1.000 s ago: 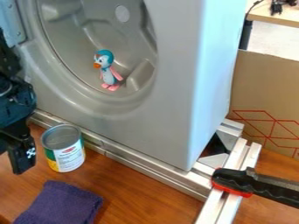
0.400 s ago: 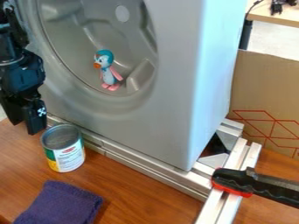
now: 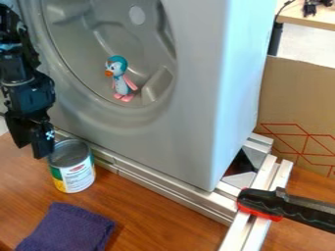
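Hanging beside the can — the black claw.

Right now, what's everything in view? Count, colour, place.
Can: 1, green/white/yellow label, upright, left
Cloth: 1, purple, lower left
Penguin figure: 1, blue/white/pink, in housing's recess
Housing: 1, grey, centre
Rails: several, silver, below housing
Tool handle: 1, black/red, lower right
Cardboard: 1, brown with red lines, right
Front table: 1, brown, underneath
Rear table: 1, tan, upper right
Small items: unclear count, black, on rear table
Arm: 1, black, left
Gripper: 1, black, by can's rim
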Robot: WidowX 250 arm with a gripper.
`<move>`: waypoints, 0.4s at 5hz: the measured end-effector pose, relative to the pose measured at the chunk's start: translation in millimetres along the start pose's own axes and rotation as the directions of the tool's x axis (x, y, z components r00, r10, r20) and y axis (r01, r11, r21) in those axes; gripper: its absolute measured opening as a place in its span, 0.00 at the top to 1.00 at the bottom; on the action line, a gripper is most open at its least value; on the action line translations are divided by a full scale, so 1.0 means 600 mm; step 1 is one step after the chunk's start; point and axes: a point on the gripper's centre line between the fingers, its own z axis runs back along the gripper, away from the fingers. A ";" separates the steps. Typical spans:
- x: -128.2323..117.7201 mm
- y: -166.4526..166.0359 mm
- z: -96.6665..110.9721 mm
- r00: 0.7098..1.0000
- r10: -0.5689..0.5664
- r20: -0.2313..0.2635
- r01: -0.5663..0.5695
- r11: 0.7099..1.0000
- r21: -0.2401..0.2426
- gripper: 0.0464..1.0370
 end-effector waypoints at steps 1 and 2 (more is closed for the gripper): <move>-0.001 0.008 -0.008 1.000 0.001 0.004 -0.001 0.999 0.042 0.04; 0.018 -0.003 -0.007 0.997 0.016 0.079 -0.015 1.000 -0.006 0.04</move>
